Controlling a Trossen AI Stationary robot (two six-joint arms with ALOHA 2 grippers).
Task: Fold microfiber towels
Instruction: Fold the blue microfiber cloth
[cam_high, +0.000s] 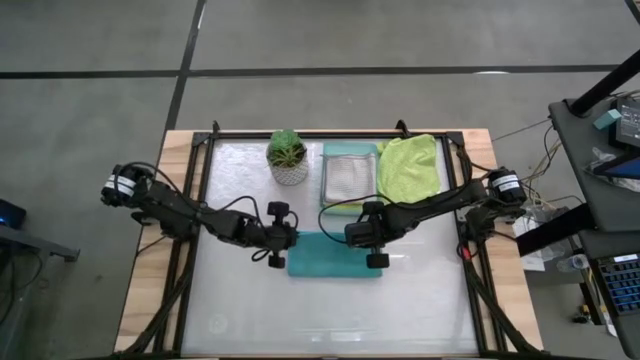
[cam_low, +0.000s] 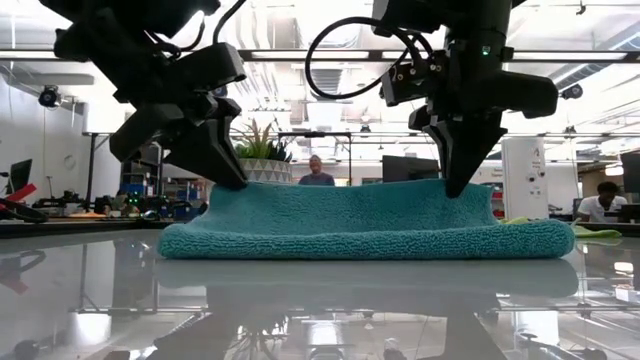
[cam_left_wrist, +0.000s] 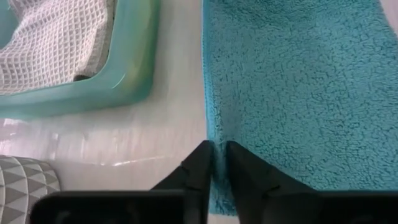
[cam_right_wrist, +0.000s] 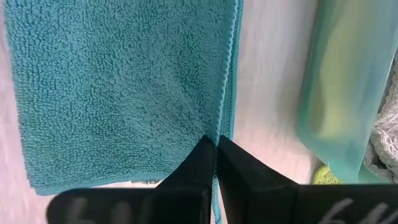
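1. The teal towel (cam_high: 335, 256) lies on the table (cam_high: 330, 320) near its middle, already doubled into a long strip, just in front of the mint-green tray (cam_high: 327, 205).
2. The left gripper (cam_left_wrist: 214, 163) sits at the strip's far edge at one end, its fingers nearly together with the hem pinched in the thin gap between them. Whether it is letting go I cannot tell.
3. The right gripper (cam_right_wrist: 216, 155) is clamped tight on the same far edge at the other end — a matching hold, so the fold can be laid down level.
4. From table height both arms come down onto the towel's top edge, which stands slightly raised between them; the layers below lie flat. My guess is the fold has just been laid and the edges are being lined up.
5. A pale grey towel (cam_high: 347, 175) rests in the tray, and a lime green towel (cam_high: 410, 165) lies spread beside it — waiting their turn, it seems.
6. The potted plant (cam_high: 288, 157) stands clear at the back.
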